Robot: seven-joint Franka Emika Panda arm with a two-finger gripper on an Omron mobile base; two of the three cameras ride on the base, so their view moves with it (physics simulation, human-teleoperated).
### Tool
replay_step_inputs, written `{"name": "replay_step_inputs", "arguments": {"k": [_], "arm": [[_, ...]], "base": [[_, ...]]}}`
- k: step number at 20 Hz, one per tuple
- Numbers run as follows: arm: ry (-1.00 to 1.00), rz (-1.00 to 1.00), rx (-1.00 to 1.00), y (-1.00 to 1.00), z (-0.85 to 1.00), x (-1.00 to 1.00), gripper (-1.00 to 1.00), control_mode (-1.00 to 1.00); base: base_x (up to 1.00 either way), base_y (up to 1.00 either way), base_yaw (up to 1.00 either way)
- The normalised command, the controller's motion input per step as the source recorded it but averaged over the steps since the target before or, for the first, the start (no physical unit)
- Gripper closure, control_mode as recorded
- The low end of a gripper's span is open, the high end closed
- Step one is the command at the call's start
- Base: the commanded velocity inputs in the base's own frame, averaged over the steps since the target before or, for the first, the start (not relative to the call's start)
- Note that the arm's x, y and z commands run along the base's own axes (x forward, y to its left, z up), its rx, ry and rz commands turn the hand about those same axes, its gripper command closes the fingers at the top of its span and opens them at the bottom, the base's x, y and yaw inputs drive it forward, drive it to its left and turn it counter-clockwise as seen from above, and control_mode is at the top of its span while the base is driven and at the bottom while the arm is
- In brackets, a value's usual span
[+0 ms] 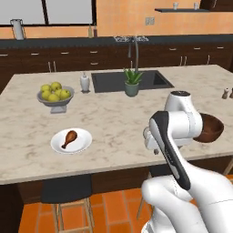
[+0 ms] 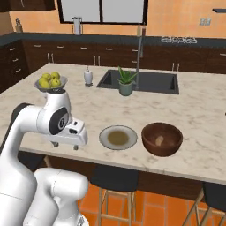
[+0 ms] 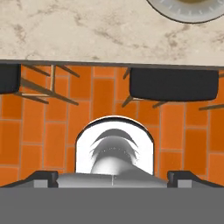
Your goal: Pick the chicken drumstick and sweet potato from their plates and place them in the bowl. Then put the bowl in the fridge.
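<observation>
The reddish-brown chicken drumstick (image 1: pixel 69 138) lies on the white plate (image 1: pixel 83 144) at the island's front left. To the right, the grey-green plate (image 2: pixel 118 137) holds nothing. Beside it the dark wooden bowl (image 2: pixel 161 139) holds the tan sweet potato (image 2: pixel 159 140). My gripper (image 2: pixel 65 145) hangs over the counter's front edge, left of the grey-green plate, pointing down. In the hand view its fingertips (image 3: pixel 181 176) stand wide apart, open and with nothing between them. That view looks down on the counter edge and a slice of the grey-green plate (image 3: pixel 192 11). The fridge is out of view.
A grey pedestal bowl of apples (image 1: pixel 55 94), a white dispenser bottle (image 1: pixel 84 83), a potted plant (image 1: pixel 132 83) and the sink (image 1: pixel 113 81) stand further back on the island. Black stools (image 3: pixel 174 84) stand below the front edge on an orange tile floor.
</observation>
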Motion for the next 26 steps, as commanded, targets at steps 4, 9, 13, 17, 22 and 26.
{"name": "replay_step_inputs", "arguments": {"k": [4, 9, 13, 17, 22, 26], "arm": [[0.00, 0.00, 0.00, 0.00, 0.00, 0.00, -1.00, 1.00], [0.00, 0.00, 0.00, 0.00, 0.00, 0.00, -1.00, 1.00], [0.00, 0.00, 0.00, 0.00, 0.00, 0.00, -1.00, 1.00], [0.00, 0.00, 0.00, 0.00, 0.00, 0.00, -1.00, 1.00], [0.00, 0.00, 0.00, 0.00, 0.00, 0.00, -1.00, 1.00], [0.00, 0.00, 0.00, 0.00, 0.00, 0.00, -1.00, 1.00]], "base": [[0.13, 0.01, 0.00], [-0.09, 0.44, -0.05], [0.00, 0.45, -0.07], [0.17, 0.01, -0.01], [0.39, -0.12, 0.00], [0.46, 0.00, 0.00]]}}
